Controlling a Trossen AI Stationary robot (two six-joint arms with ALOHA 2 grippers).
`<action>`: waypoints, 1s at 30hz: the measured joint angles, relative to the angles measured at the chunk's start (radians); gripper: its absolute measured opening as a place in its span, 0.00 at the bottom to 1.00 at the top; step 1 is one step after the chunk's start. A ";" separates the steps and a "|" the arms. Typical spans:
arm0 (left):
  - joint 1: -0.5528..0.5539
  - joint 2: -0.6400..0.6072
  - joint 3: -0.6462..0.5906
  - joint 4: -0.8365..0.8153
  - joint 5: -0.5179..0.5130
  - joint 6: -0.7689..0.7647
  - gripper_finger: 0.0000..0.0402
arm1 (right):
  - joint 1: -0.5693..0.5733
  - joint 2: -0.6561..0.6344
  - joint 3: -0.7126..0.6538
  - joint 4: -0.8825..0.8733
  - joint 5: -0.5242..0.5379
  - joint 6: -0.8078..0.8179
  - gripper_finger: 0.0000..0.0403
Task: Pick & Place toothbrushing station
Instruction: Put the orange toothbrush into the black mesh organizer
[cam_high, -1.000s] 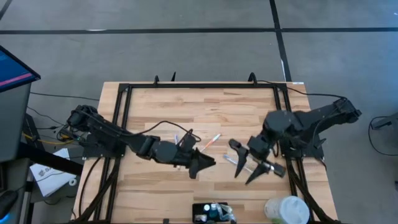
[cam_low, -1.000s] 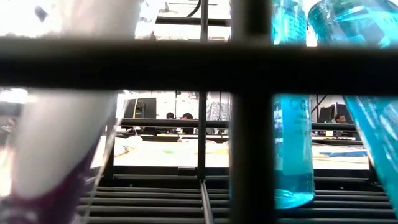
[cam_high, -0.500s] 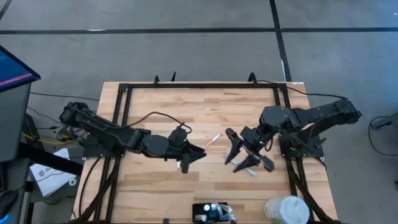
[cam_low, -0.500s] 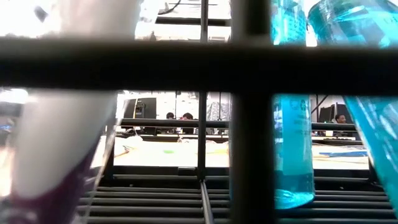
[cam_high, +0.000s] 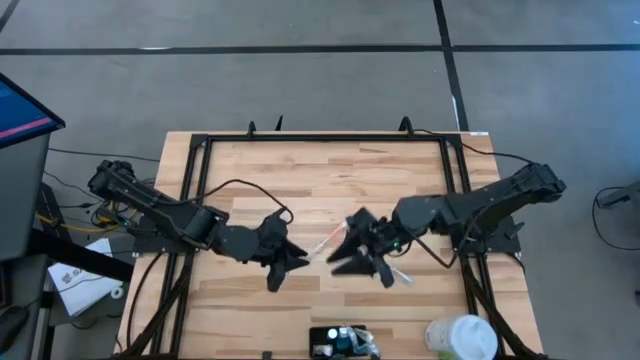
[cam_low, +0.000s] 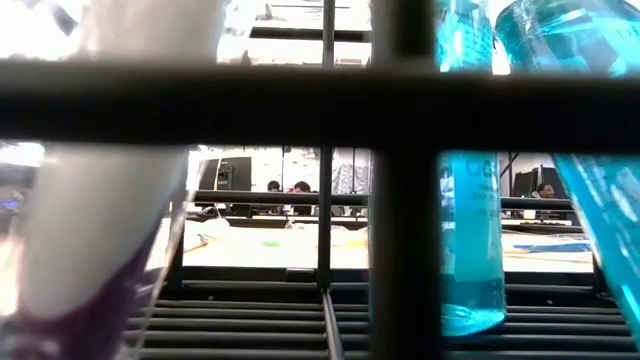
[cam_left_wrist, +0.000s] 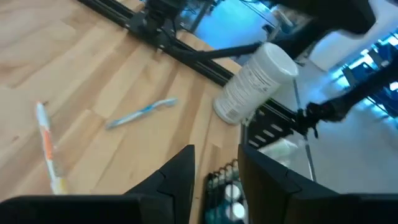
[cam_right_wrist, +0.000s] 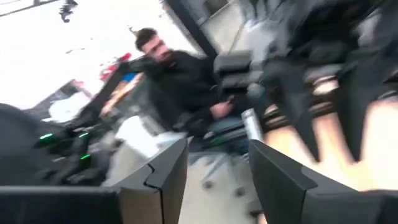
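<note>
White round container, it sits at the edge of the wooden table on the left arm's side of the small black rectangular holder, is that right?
Not quite. The white round container sits at the edge of the wooden table on the right arm's side of the small black rectangular holder, not the left arm's. The high view shows it.

white round container (cam_high: 462, 337) at table edge, 2 toothbrushes (cam_left_wrist: 142, 113) on wood
</note>
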 joint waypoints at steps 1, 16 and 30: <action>-0.015 0.000 0.000 0.000 -0.009 0.002 0.29 | 0.007 0.015 0.000 0.029 -0.023 0.017 0.40; -0.106 0.006 -0.069 -0.027 -0.216 -0.125 0.29 | -0.084 0.090 0.002 0.094 -0.289 0.273 0.41; 0.009 0.006 -0.330 -0.016 0.029 -0.634 0.29 | -0.234 0.094 0.001 -0.026 -0.517 0.194 0.41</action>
